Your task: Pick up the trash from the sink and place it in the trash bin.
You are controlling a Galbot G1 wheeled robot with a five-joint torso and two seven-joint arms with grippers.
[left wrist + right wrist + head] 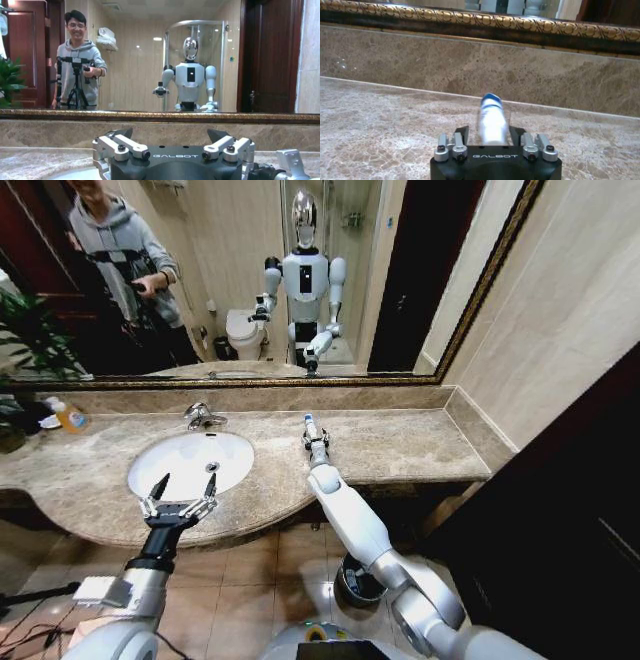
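The right gripper point(314, 438) closes around a white tube with a blue end point(310, 425) on the countertop point(400, 445), beside the sink point(190, 462), while the left gripper point(178, 498) hovers spread wide and empty at the basin's front. The trash bin point(357, 580) sits on the floor below. If held near its base, the tube could slip during the swing down.

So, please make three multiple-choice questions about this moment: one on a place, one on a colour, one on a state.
1. Where is the right gripper?
A. over the countertop, right of the sink
B. inside the sink
C. down at the trash bin

2. What colour is the tip of the tube it is closing around?
A. red
B. blue
C. black

3. How is the left gripper?
A. shut on a wrapper
B. shut and empty
C. open and empty

Answers: 1 A, it hangs above bare marble beside the sink. 2 B, the white tube ends in blue. 3 C, its fingers spread at the basin's front rim.
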